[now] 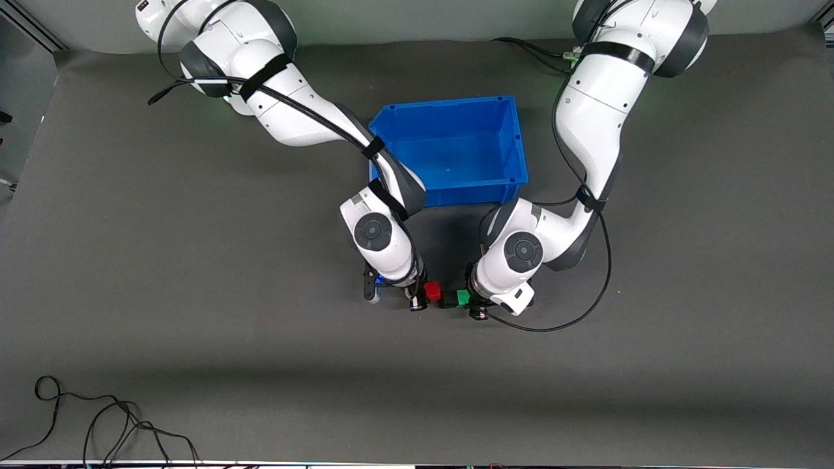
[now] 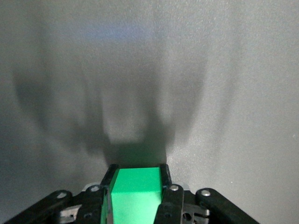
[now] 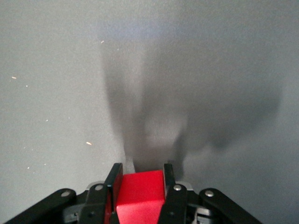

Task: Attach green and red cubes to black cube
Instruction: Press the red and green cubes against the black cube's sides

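Note:
My right gripper (image 1: 425, 296) is shut on the red cube (image 1: 432, 290), which sits between its fingers in the right wrist view (image 3: 140, 193). My left gripper (image 1: 470, 301) is shut on the green cube (image 1: 463, 298), also seen between its fingers in the left wrist view (image 2: 135, 196). The black cube (image 1: 449, 299) lies between the two, right against the green cube and beside the red one. I cannot tell whether the red cube touches it. Both hands are low over the grey mat, nearer the front camera than the blue bin. The black cube is hidden in both wrist views.
The blue bin (image 1: 449, 104) stands on the mat between the two arms, farther from the front camera than the cubes. A loose black cable (image 1: 98, 423) lies near the front edge on the right arm's side of the mat.

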Available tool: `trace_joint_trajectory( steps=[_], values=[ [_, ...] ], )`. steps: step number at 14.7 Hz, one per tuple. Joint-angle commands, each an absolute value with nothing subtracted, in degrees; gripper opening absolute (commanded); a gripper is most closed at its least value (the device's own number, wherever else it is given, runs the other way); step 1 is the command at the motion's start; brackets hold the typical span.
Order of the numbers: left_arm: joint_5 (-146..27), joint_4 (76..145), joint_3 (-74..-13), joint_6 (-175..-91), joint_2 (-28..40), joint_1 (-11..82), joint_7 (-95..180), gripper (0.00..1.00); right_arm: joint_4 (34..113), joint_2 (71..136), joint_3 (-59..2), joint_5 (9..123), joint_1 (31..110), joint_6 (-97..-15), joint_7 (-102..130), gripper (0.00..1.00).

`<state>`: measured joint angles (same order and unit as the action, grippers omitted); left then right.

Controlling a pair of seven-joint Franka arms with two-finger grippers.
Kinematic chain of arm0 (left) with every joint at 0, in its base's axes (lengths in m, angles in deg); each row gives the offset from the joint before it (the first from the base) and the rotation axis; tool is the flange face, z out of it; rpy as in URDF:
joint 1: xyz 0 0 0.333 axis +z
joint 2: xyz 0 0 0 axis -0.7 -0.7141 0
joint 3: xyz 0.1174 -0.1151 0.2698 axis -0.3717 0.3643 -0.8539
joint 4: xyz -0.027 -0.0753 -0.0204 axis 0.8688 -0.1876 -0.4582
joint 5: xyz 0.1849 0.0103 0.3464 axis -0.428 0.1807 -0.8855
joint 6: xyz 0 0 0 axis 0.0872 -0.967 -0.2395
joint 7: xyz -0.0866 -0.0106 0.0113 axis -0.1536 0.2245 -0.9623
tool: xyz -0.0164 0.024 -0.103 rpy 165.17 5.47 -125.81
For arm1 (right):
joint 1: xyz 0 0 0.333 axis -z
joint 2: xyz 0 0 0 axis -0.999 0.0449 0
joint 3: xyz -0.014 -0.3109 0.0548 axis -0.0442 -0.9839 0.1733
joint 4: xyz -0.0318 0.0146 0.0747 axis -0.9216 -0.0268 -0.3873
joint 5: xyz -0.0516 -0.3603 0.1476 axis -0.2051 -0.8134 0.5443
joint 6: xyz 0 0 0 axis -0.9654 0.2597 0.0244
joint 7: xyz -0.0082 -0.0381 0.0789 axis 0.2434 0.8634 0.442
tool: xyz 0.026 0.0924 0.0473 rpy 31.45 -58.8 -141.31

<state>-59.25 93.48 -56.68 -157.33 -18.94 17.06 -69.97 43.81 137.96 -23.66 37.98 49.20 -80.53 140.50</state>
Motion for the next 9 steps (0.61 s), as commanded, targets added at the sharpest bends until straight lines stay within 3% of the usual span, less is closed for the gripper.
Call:
trace_joint_trajectory(
  steps=[1, 7, 9],
  values=[
    [-60.91, 92.03, -57.38, -156.32, -19.35, 15.95, -71.59, 0.07, 41.53, 139.00, -25.00, 35.84, 47.96, -80.70, 143.64, 0.00],
    [-61.35, 91.94, -57.38, -156.23, -18.82, 15.95, -71.50, 0.19, 41.18, 139.17, -26.32, 33.99, 48.58, -80.70, 143.64, 0.00],
    [-61.27, 91.94, -57.38, -156.23, -18.82, 15.95, -71.59, 0.16, 41.10, 139.26, -26.32, 33.99, 48.49, -80.70, 143.64, 0.00]
  ],
)
